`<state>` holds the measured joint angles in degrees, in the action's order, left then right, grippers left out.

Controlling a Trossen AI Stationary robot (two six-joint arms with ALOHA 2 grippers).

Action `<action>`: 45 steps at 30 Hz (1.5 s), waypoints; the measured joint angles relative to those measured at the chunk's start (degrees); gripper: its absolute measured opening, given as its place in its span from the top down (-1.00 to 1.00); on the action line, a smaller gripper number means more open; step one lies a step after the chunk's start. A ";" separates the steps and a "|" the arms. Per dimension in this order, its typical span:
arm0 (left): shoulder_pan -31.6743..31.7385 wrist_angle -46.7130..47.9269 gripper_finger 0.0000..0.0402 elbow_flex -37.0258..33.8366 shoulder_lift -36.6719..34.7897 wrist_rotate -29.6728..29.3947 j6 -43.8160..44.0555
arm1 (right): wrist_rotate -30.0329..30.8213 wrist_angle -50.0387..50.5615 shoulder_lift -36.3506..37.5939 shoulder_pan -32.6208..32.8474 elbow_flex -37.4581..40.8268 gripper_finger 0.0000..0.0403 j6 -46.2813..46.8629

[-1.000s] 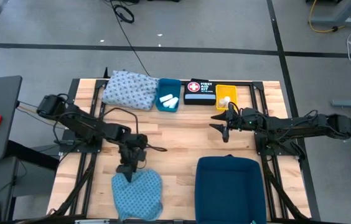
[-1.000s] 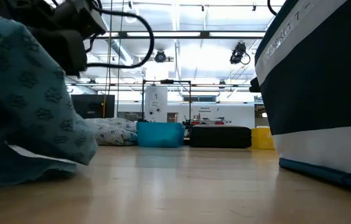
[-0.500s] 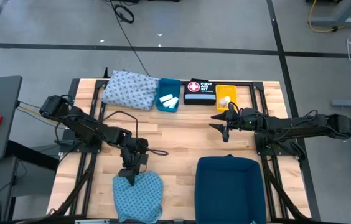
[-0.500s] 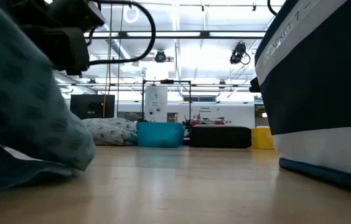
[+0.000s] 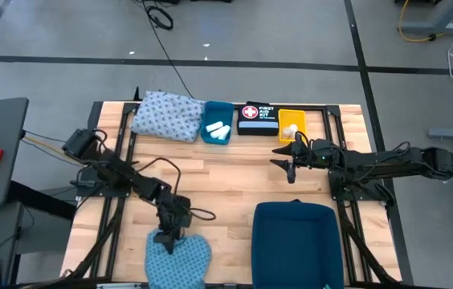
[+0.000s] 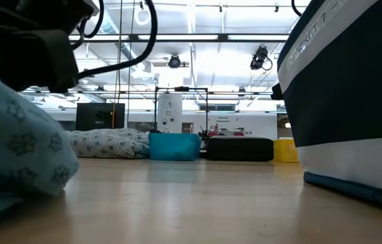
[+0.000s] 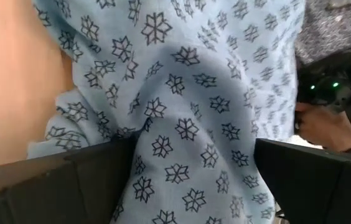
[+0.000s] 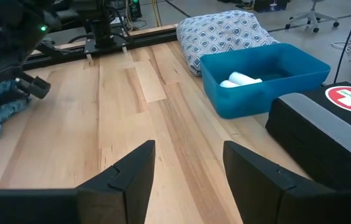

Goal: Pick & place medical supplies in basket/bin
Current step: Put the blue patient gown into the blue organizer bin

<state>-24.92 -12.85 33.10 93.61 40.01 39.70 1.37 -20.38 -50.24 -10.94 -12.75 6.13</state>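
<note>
Now teal cloth [image 7: 182, 106] between left fingers [image 7: 57, 186].

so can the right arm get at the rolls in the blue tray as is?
Probably yes. The right end effector hangs open over bare wood, and nothing stands between it and the rolls in the open-topped tray.

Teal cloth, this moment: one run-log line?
left gripper: jaws straddling teal cloth, near table edge | right gripper: jaws open, waiting mid-table | navy bin: no cloth visible inside
</note>
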 joint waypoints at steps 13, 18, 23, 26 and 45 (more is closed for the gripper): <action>-4.74 -10.99 -0.09 -0.02 2.11 -0.38 1.62 | 1.38 0.00 0.00 0.01 0.00 0.02 0.15; -5.14 -13.02 0.71 -0.02 2.12 1.81 -0.91 | 1.53 0.02 0.00 0.00 0.00 0.02 0.26; -3.61 -12.70 0.95 -0.02 2.12 5.76 -4.25 | 1.53 0.02 0.00 0.00 0.00 0.02 0.04; -1.71 -12.56 0.95 -0.02 1.48 7.74 -4.19 | 1.53 0.02 0.00 0.00 0.00 0.02 0.04; 20.14 -7.49 0.95 7.15 -22.72 13.02 -15.39 | 0.52 -13.07 0.02 1.42 -0.02 0.02 -5.13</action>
<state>-4.78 -20.34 40.25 70.88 53.04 24.31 1.89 -33.45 -50.22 -9.52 -12.78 1.00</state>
